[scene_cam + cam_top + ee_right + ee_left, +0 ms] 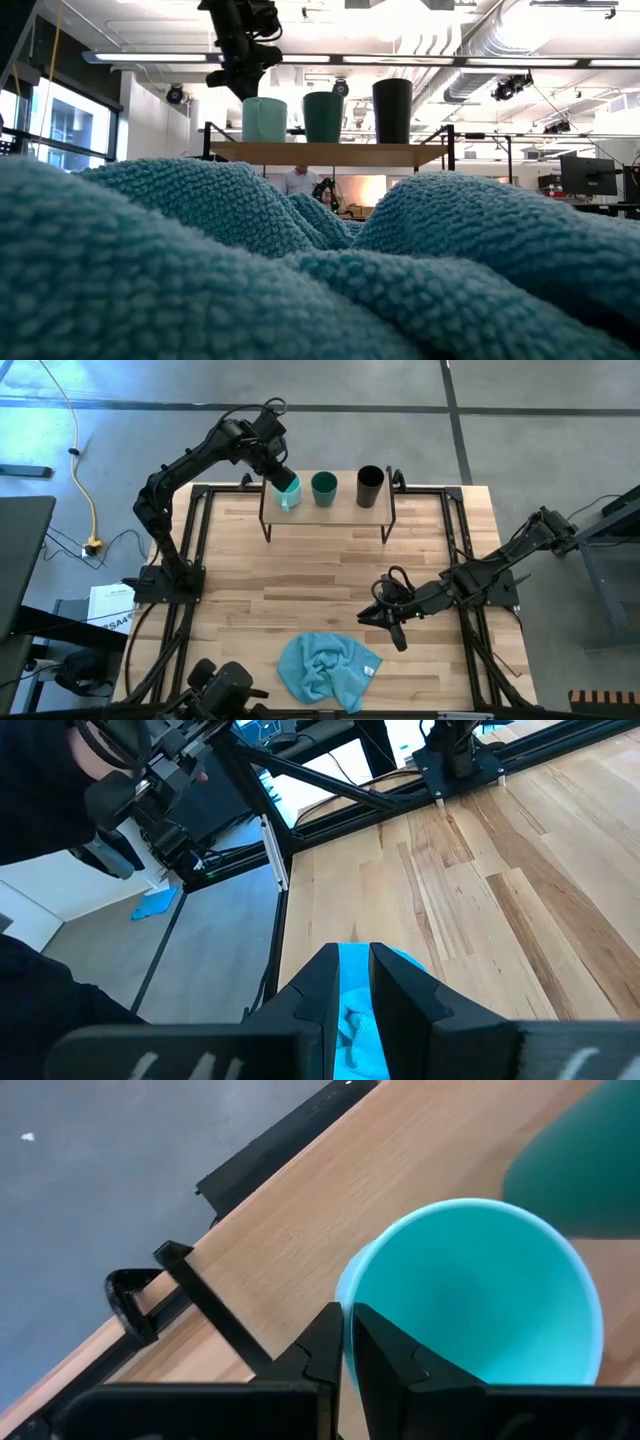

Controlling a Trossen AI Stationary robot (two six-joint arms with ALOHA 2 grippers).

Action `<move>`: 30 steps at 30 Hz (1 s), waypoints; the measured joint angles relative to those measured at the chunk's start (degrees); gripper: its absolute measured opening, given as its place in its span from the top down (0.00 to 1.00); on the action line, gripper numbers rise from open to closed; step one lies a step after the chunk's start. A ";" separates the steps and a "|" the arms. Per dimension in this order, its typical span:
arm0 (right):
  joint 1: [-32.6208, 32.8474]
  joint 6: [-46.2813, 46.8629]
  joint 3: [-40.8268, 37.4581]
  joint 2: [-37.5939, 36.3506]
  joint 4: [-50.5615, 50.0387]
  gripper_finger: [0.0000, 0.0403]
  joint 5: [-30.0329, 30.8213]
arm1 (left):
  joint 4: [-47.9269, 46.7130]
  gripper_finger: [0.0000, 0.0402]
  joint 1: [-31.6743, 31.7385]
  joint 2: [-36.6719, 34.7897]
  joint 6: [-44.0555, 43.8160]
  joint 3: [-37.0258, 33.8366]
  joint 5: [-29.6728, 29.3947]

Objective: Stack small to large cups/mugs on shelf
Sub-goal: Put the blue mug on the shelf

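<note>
Three vessels stand in a row on the light-wood shelf at the table's far edge. From left to right they are a light turquoise mug, a short dark teal cup and a tall black cup. All three also show in the low view: the mug, the teal cup and the black cup. My left gripper is over the mug and shut on its rim. My right gripper is slightly open and empty, low over the table's near right part. My left gripper pinches the mug's rim on the side away from the teal cup. One finger is inside the mug and the other is outside. The fingers come from above, pointing down. The mug stands upright with its bottom on the shelf.
A crumpled blue cloth lies near the table's front edge, next to my right gripper, and fills the lower part of the low view. Bare tabletop lies between the shelf and the cloth. Black frame rails run along the table's sides.
</note>
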 joint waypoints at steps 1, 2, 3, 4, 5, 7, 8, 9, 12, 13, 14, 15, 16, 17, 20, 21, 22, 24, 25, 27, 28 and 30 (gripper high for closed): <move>0.00 0.00 0.02 0.00 0.00 0.88 0.00 | 0.20 0.96 0.00 0.00 0.00 0.00 0.60; 0.00 0.02 0.00 0.00 -0.02 0.88 0.00 | 0.49 0.96 0.00 0.00 -0.03 -0.02 0.86; 0.00 0.02 0.00 0.00 0.00 0.88 0.00 | 0.86 0.96 0.00 0.00 -0.21 -0.02 0.94; 0.00 0.02 0.02 0.00 0.00 0.88 0.00 | 1.14 0.96 0.00 0.00 -0.22 -0.02 0.93; 0.00 0.02 0.01 0.00 0.00 0.88 0.00 | 1.24 0.96 0.00 0.00 -0.22 -0.02 0.92; 0.00 0.02 0.02 0.00 0.00 0.88 0.00 | 1.22 0.96 0.00 0.00 -0.22 -0.02 0.86; 0.00 0.02 0.01 0.00 -0.01 0.88 0.00 | 1.20 0.96 0.00 0.00 -0.28 -0.02 0.84; 0.00 0.02 0.01 0.00 -0.01 0.88 0.00 | 1.20 0.96 0.00 0.00 -0.42 -0.02 0.84; 0.00 0.20 0.01 0.00 -0.01 0.88 0.00 | 1.01 0.96 0.00 0.00 -0.42 -0.02 0.37; 0.00 0.17 0.00 0.00 -0.02 0.88 0.00 | 0.88 0.96 0.00 0.00 -0.42 -0.02 0.29; 0.00 0.14 0.00 0.00 -0.01 0.88 0.00 | 0.69 0.96 0.00 0.00 -0.42 -0.02 0.23; 0.00 0.13 0.01 0.00 -0.01 0.88 0.00 | 0.56 0.96 0.00 0.00 -0.42 -0.02 0.21; 0.00 0.13 0.00 0.00 -0.02 0.88 0.00 | 0.52 0.96 0.00 0.00 -0.43 -0.02 0.08; 0.00 0.13 0.00 0.00 -0.02 0.88 0.00 | 0.40 0.96 0.00 0.00 -0.44 -0.02 -0.07; 0.00 0.08 0.01 0.00 -0.02 0.88 0.00 | -0.14 0.96 0.00 0.00 -0.78 -0.02 -0.38; 0.00 0.07 0.02 0.00 -0.02 0.88 0.00 | -0.34 0.96 0.00 0.00 -0.97 -0.02 -0.77; 0.00 0.05 0.00 0.00 -0.02 0.88 0.00 | -0.46 0.96 0.00 0.00 -1.27 -0.02 -0.98; 0.00 0.02 0.00 0.00 -0.02 0.88 0.00 | -0.49 0.96 0.00 0.00 -1.32 -0.02 -1.12; 0.00 -0.01 0.02 0.00 -0.02 0.88 0.00 | -0.49 0.96 0.00 0.00 -1.36 -0.02 -1.11; 0.00 -0.20 0.02 0.00 -0.02 0.88 0.00 | -0.49 0.96 0.00 0.00 -1.55 -0.02 -1.11; 0.00 -0.22 0.00 0.00 -0.02 0.88 0.00 | -0.49 0.96 0.00 0.00 -1.55 -0.02 -1.11; 0.00 -0.24 0.00 0.00 -0.02 0.88 0.00 | -0.49 0.96 0.00 0.00 -1.64 -0.02 -1.11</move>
